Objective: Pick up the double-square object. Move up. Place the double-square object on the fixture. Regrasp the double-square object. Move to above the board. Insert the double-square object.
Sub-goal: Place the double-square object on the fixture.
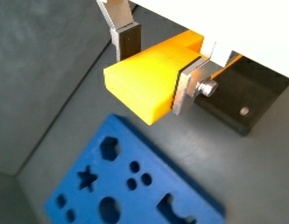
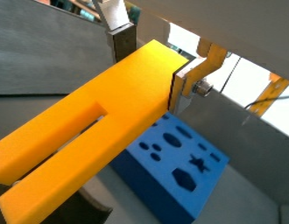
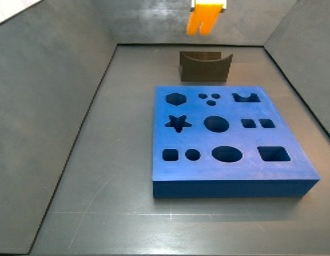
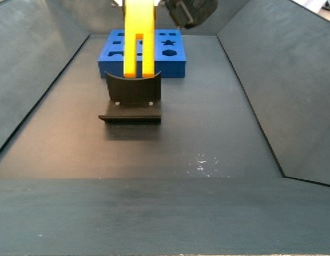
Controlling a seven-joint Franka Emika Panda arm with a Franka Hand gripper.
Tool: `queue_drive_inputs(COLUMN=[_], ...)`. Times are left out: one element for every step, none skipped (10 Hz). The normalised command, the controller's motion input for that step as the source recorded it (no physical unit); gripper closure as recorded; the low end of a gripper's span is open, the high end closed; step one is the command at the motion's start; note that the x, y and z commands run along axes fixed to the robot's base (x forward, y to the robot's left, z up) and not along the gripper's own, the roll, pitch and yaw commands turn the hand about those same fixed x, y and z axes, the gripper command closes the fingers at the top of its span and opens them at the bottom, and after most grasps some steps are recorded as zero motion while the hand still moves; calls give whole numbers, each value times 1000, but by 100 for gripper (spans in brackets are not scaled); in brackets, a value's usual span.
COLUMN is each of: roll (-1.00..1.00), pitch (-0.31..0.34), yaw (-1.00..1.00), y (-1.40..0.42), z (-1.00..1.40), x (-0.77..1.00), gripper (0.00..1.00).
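Note:
My gripper (image 1: 157, 80) is shut on the double-square object (image 1: 141, 83), a long yellow-orange block with a groove at its lower end (image 2: 77, 140). The silver fingers press its two sides near the upper end. The block hangs upright in the air (image 4: 138, 30), with its lower end above the fixture (image 4: 132, 95) and apart from it, as a side view shows (image 3: 205, 18). The dark fixture with its U-shaped notch (image 3: 204, 66) stands on the floor just behind the blue board (image 3: 228, 140). The board also lies below the block in both wrist views (image 1: 123, 179) (image 2: 171, 157).
Sloping grey walls (image 3: 54, 150) close in the dark floor (image 4: 154, 190) on all sides. The board has several dark cutouts, among them a star (image 3: 179, 124) and an oval (image 3: 227, 154).

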Motion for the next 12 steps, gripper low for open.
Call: queue_drive_inputs(roll=[-896,-667,-492,-326,-200,-190,-177,-149,-100,-88,-82,-76], pitch=[108,63,32,11,-11,-134,-152,-138,-106,-89,-72,-29], yaw=[-233,-218,-203,-183,-152,-70,-41,-10,25,41,47,48], y=[47,47,51,46,34,128,122,108,92,85,83,61], z=[-19,-21,-22,-18,-6,-1000,-1000,-1000,-1000,-1000,-1000,-878], x=[213,188,170,147,103,94,95,102,108,109,107,100], gripper=[100,100,100,100,100,100,100,100,100,100,100,100])
